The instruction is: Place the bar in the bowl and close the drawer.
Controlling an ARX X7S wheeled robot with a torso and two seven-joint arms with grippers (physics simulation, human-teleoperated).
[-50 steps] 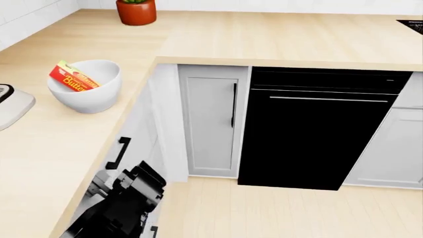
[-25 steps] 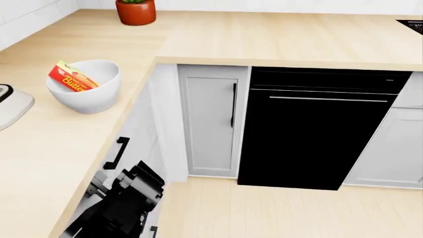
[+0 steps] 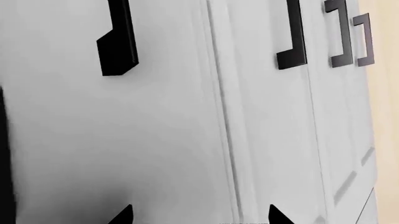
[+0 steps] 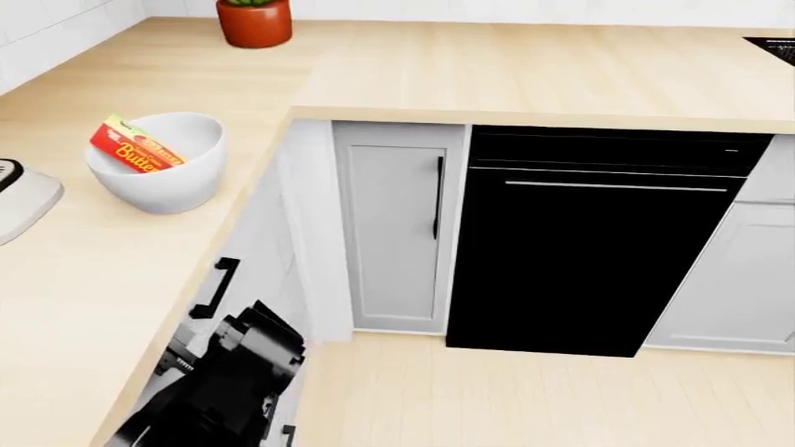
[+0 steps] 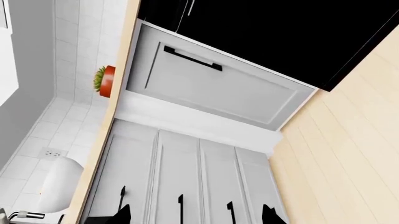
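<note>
The red and yellow bar (image 4: 134, 149) leans inside the white bowl (image 4: 168, 182) on the left counter. Below the counter edge, the drawer (image 4: 255, 265) with its black handle (image 4: 222, 285) looks level with the cabinet face. My left arm (image 4: 242, 368) is low beside that face. The left gripper (image 3: 199, 217) is open, its fingertips (image 3: 122, 216) wide apart and close to the drawer front (image 3: 68, 140), nothing between them. The right gripper (image 5: 196, 215) is also open and empty, facing the row of white fronts (image 5: 134, 182) from farther off; it is out of the head view.
A terracotta plant pot (image 4: 255, 20) stands at the back of the counter. A black dishwasher (image 4: 597, 251) and a white cabinet door (image 4: 395, 228) fill the far wall. A pale appliance (image 4: 19, 200) sits at the left edge. Wooden floor (image 4: 522, 400) lies beyond my arm.
My left arm has shifted slightly left and down, closer to the drawer front. The bar and bowl have not moved.
</note>
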